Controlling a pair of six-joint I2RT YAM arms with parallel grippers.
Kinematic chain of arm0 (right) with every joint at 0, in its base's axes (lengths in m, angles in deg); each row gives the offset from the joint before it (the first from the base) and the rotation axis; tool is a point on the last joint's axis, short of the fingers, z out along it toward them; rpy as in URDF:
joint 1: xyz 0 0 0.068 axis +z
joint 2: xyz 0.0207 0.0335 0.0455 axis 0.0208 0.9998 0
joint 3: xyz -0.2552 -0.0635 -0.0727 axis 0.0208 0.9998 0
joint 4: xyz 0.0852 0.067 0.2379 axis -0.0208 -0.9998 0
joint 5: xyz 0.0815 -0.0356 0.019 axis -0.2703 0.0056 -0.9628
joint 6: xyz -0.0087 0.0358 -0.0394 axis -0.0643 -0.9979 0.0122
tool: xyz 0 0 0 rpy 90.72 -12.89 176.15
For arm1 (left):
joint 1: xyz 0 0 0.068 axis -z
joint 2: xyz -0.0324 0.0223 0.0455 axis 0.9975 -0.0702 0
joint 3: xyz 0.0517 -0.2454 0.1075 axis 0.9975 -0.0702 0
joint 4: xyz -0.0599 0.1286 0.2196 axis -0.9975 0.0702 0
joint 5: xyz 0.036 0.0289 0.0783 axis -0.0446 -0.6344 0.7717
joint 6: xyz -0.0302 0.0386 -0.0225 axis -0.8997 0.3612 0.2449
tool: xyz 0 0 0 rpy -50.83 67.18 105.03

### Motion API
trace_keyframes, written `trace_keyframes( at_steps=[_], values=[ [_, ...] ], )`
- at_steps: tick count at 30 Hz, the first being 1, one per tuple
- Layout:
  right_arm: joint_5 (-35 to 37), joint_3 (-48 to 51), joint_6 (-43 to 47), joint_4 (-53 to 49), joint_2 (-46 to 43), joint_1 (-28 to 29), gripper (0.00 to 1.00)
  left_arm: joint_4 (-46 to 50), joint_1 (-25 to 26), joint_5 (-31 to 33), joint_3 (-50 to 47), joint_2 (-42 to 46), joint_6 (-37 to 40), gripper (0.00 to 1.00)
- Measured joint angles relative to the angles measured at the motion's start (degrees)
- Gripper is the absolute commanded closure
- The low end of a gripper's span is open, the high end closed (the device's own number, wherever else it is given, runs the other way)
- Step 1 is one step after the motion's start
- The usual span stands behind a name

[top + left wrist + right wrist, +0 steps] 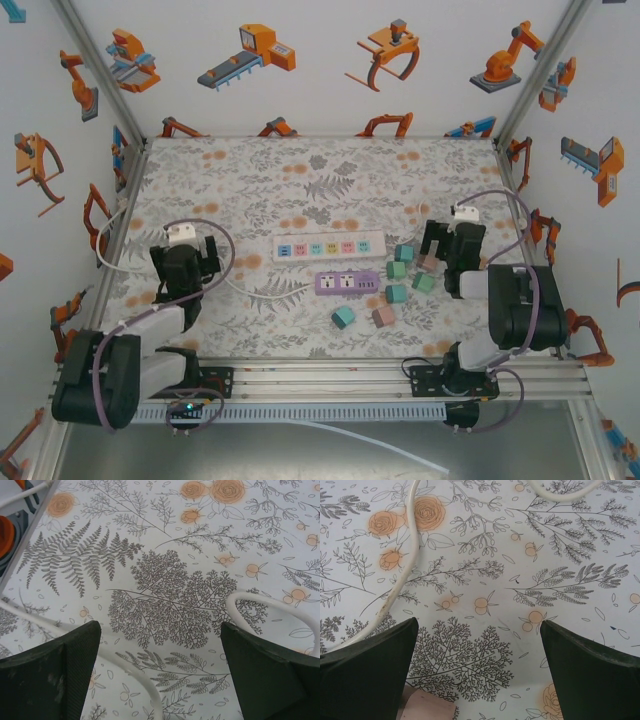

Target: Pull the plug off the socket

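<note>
Jaws on the left end effector [160,672] and right end effector [477,672] stand spread wide, empty, above floral cloth [170,535].

Bright, even light; soft shadows.

Robot lab test cell: aluminium frame [330,378], walls [320,100] printed with robot cartoons [250,55], floral table cover [300,180].
</note>
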Motion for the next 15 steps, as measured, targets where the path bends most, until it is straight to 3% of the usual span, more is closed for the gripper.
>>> trace_keyframes(
  at_steps=[10,15],
  values=[
    [3.4,0.5,-0.6,3.2,0.0,0.0,0.01,-11.8,-5.8,-7.0,7.9,-21.1,-0.2,0.03],
    [3.3,0.5,-0.6,3.4,0.0,0.0,0.01,-11.0,-6.7,-9.2,9.5,-21.7,-0.5,0.03]
  ],
)
